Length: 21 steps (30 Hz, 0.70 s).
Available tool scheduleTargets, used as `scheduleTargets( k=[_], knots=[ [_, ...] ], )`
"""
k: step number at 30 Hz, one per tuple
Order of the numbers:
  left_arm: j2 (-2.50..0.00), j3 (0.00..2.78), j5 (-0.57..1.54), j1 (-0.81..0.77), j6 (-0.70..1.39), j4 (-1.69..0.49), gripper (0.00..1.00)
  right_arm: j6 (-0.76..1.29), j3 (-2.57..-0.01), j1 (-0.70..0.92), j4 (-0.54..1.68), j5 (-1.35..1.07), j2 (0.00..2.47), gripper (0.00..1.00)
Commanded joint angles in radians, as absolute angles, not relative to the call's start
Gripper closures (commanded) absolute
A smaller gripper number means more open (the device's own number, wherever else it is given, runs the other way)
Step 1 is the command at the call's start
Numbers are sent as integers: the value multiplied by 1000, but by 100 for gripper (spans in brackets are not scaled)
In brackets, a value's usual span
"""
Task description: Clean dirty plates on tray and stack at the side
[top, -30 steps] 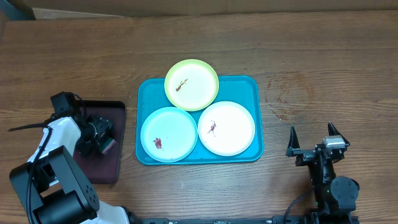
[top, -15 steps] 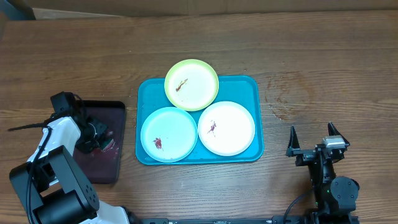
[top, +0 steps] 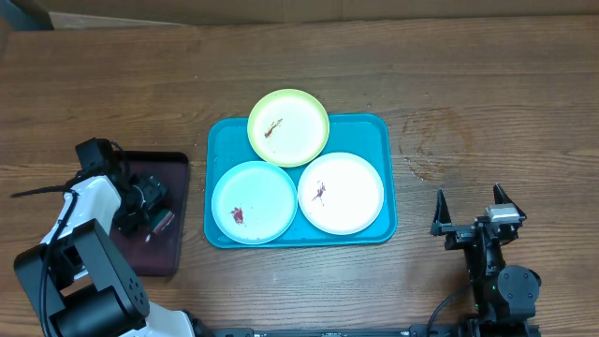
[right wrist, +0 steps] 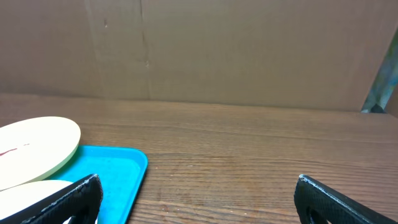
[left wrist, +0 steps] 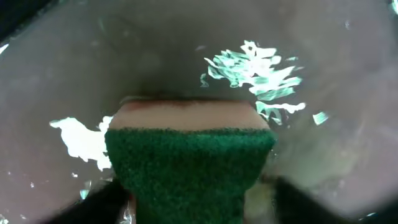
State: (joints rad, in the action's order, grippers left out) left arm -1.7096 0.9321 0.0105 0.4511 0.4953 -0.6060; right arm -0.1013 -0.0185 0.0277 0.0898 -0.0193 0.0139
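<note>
Three round shallow plastic plates, all on the large turquoise-blue rectangular plastic tray (top: 376, 129) in the middle of the brown wooden worktop (top: 487, 75). Yellow-green plate (top: 288, 127) at the far side, partly over the tray rim, with a thin brown streak left of its centre. Light blue plate (top: 254, 201) at the near left, with a small reddish spot. White plate (top: 341, 192) at the near right, just beside the blue one, with a reddish mark toward its left. Left hand (top: 145, 208) low over the smaller dark maroon-black tray (top: 159, 257), fingers apart, a sponge (left wrist: 189, 168) with green scouring face and pale pink body between them; cannot tell whether gripped. Right hand (top: 468, 197) at the near right of the worktop, well apart from the plates, fully spread, holding nothing.
</note>
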Motion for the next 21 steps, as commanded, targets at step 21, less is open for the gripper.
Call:
scheduleTargets(
  k=[21],
  knots=[
    [-1718,1408,65,451,494,-1072,96,-102,-8,33,84,-20,6,0]
  ],
)
